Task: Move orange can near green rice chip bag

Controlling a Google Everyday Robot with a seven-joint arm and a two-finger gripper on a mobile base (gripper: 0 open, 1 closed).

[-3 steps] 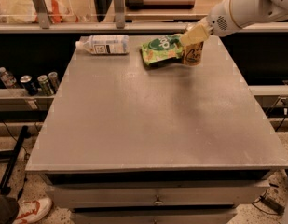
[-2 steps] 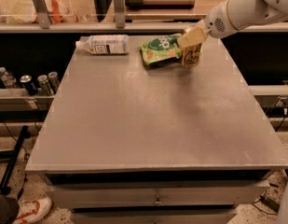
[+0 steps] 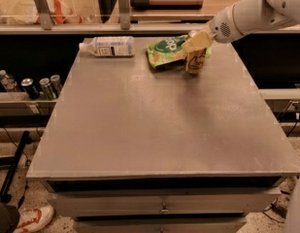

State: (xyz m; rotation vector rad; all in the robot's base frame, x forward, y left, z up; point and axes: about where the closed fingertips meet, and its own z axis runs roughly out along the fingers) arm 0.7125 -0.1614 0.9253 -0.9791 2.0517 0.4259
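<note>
The orange can [image 3: 195,62] stands upright at the far right of the grey table [image 3: 159,130], its base at or just above the tabletop. It is right beside the right edge of the green rice chip bag [image 3: 165,49], which lies flat. My gripper [image 3: 196,41] reaches in from the upper right on the white arm [image 3: 246,16] and is opening at the top of the can. The can's silver top is hidden by the fingers.
A clear plastic bottle [image 3: 108,46] with a white label lies on its side at the far left of the table. Small dark cans [image 3: 40,86] and a bottle stand on a low shelf to the left. Counters lie behind the table.
The gripper and the orange can moved together slightly left and down toward the tabletop, staying next to the bag. The bag and the bottle have not moved.
</note>
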